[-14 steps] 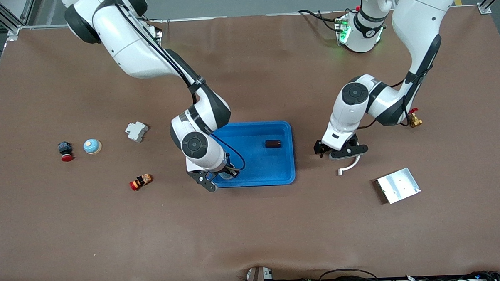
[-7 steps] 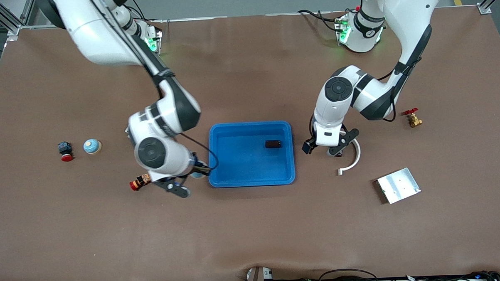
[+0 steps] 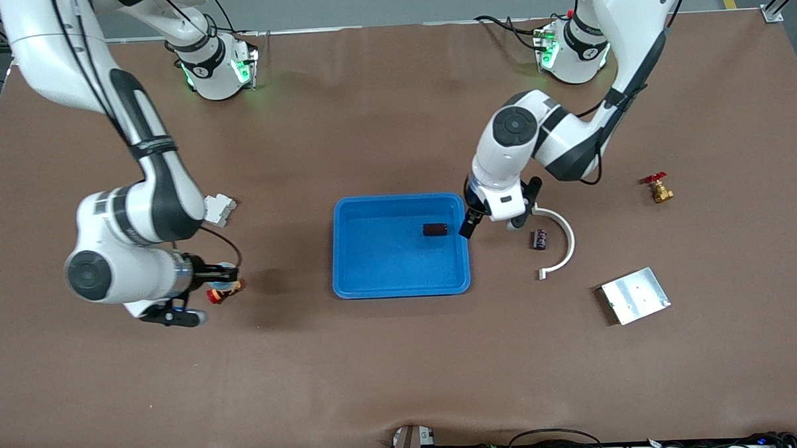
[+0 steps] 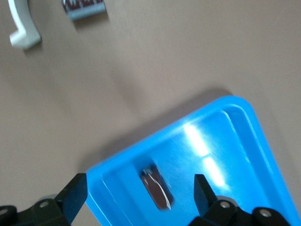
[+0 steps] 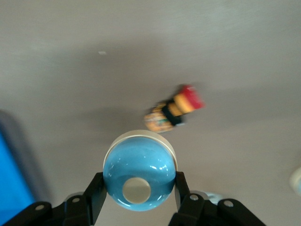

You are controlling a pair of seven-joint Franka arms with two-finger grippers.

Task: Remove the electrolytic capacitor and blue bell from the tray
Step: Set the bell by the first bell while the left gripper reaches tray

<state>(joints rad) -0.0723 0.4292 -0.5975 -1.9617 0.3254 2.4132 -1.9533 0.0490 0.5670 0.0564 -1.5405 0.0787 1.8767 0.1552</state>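
Brown table [image 3: 403, 356], bell [image 5: 139, 176] half-hidden

Glossy blue bell [image 5: 139, 177], shiny plastic tray [image 3: 401, 287], matt brown table [image 3: 403, 370]

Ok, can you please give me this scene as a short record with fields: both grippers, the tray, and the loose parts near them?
right gripper: fingers shut on blue dome bell, over the table beside red-and-yellow push button
left gripper: fingers open, empty, over the edge of blue plastic tray
in tray: dark cylindrical capacitor
on table: second dark capacitor, beside white curved bracket
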